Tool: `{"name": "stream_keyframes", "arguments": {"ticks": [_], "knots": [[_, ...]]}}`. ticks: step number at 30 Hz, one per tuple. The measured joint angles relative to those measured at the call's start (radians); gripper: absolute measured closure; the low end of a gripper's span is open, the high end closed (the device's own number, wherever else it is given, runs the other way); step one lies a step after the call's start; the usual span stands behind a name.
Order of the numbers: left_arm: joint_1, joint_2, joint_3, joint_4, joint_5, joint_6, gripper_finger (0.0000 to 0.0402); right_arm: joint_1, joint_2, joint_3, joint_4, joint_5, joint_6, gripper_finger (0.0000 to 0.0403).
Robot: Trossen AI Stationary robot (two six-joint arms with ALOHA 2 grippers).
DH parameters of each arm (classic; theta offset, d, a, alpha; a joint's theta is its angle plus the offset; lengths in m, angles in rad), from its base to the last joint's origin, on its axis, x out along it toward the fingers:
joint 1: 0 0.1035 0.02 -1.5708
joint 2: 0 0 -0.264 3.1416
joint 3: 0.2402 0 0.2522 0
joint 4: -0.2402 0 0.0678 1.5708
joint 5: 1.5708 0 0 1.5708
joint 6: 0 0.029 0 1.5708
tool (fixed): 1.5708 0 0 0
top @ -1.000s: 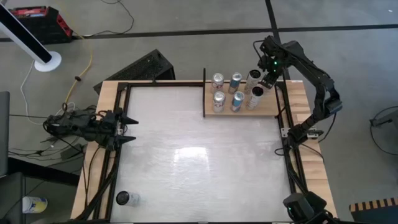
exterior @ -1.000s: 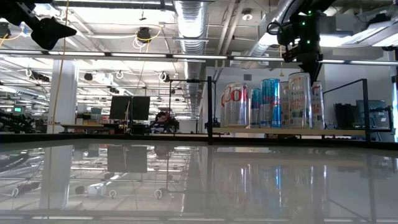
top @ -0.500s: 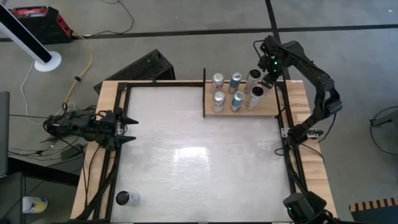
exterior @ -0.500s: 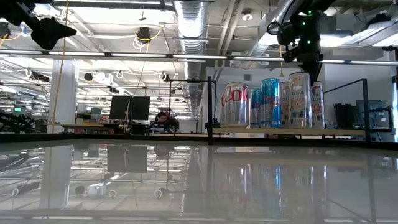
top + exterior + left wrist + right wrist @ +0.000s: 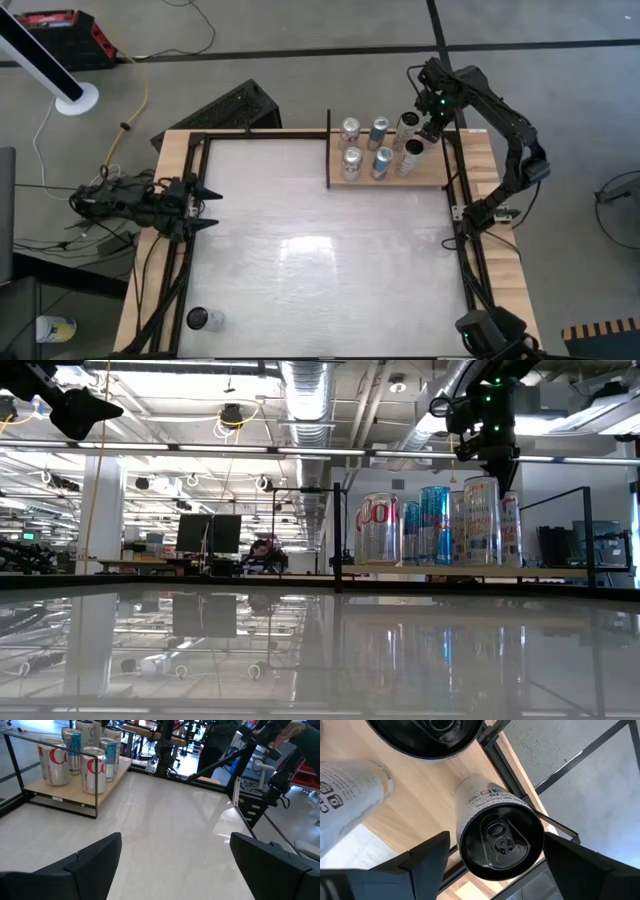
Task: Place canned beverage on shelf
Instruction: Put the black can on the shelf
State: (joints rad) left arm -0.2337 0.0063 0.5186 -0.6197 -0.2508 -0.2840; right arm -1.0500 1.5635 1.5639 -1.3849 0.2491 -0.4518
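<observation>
While the right tool (image 5: 492, 855) stands open around the can (image 5: 495, 837) at the shelf's (image 5: 432, 178) right edge, an off-line lift could topple it; left tool (image 5: 175, 860) open, idle.

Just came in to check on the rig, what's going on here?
The right end effector hangs open directly above a black-topped can standing on the wooden shelf at the table's far right, with fingers either side. Six other cans stand there too. The left end effector waits open at the left edge.
</observation>
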Motion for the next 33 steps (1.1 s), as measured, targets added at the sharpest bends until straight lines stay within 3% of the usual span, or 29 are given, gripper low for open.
{"name": "stream_keyframes", "arguments": {"ticks": [23,28,33], "knots": [[0.0,0.0,0.0,0.0,0.0,0.0,0.0045,0.002,-0.024,0.002,0.059,0.044,-0.025,0.0066],[0.0,0.0,0.0,0.0,0.0,0.0,0.0045,0.01,-0.074,0.076,0.052,0.043,-0.015,0.0066],[0.0,0.0,0.0,0.0,0.0,0.002,0.0045,0.052,-0.149,0.15,0.051,-0.052,0.03,0.0066]]}}
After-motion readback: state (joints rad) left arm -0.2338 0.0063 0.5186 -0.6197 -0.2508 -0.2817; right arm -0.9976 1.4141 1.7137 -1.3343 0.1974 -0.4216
